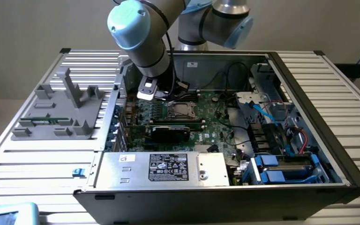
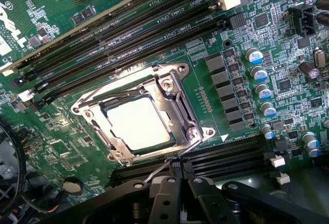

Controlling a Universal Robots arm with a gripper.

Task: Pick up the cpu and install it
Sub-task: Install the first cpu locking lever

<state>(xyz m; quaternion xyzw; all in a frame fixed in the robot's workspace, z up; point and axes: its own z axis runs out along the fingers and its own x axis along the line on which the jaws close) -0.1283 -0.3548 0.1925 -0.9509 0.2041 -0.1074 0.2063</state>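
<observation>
The cpu [image 2: 138, 124], a flat square chip with a pale silver top, lies in the motherboard socket, and the metal load frame [image 2: 177, 98] is down around its edges. In the exterior view the cpu [image 1: 183, 110] shows in the middle of the green board inside the open case. My gripper [image 2: 179, 170] is shut, and its dark fingers [image 2: 165, 196] stand just beside the socket. The thin wire socket lever [image 2: 163, 168] runs right up to the fingertips; whether it is pinched I cannot tell. Seen from outside, the gripper [image 1: 147, 93] hangs low over the board, to the exterior view's left of the socket.
Black memory slots [image 2: 154, 34] run past the socket, and capacitors [image 2: 259, 75] stand beside it. A black expansion card [image 1: 170, 132] and a silver box with a black label [image 1: 161, 168] sit nearer the case front. A grey fixture [image 1: 61, 112] stands on the slatted table.
</observation>
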